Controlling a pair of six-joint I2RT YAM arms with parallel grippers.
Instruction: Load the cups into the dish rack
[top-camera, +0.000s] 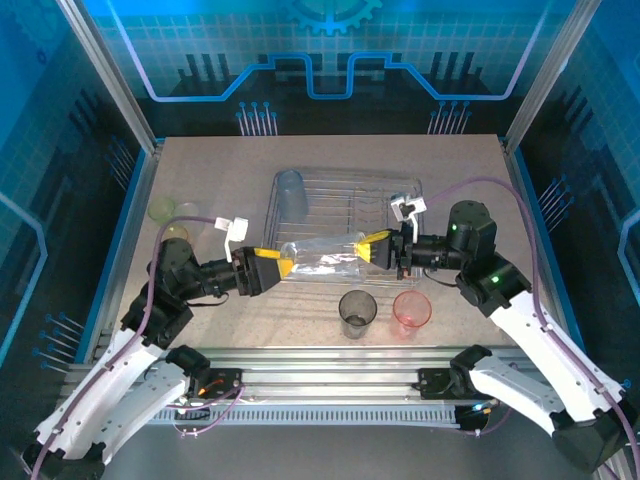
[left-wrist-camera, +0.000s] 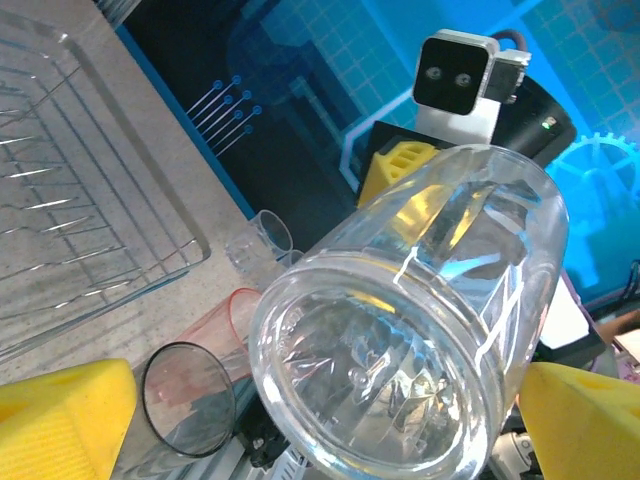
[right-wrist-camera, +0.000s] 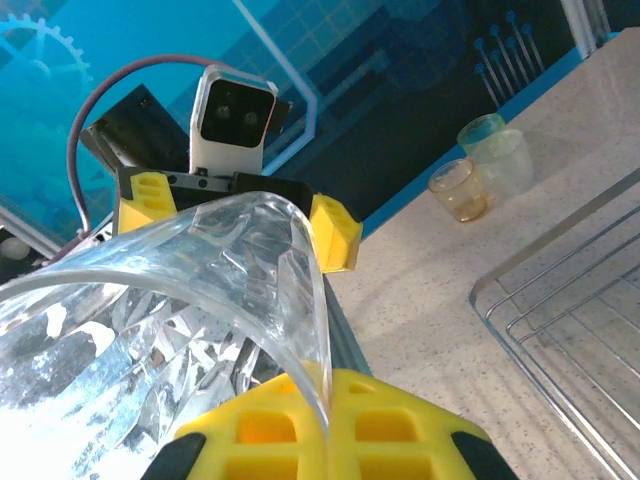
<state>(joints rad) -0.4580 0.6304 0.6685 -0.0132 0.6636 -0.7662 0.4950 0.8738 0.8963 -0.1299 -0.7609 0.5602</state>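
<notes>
One clear cup (top-camera: 325, 258) hangs with right end effector (top-camera: 376, 249) clenched on its rim, left end effector (top-camera: 284, 265) spread around it.

We see two white-shelled arms (top-camera: 110, 385) with black joints, purple cables (top-camera: 500, 183) and green lights (top-camera: 455, 229); the left hand (top-camera: 288, 265) and right hand (top-camera: 365, 248) carry yellow fingers (left-wrist-camera: 60, 415) and white cameras (top-camera: 232, 227).

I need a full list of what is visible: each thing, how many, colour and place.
rack: one, silver wire, table centre
blue cup: one, pale blue, rack's far left corner
clear cup: one, clear, sideways between grippers
grey cup: one, smoky, before the rack
pink cup: one, pink, right of grey cup
yellow, green and clear cups: three, table's left edge
left gripper: yellow fingers, open about clear cup's base
right gripper: yellow fingers, shut on clear cup's rim
</notes>
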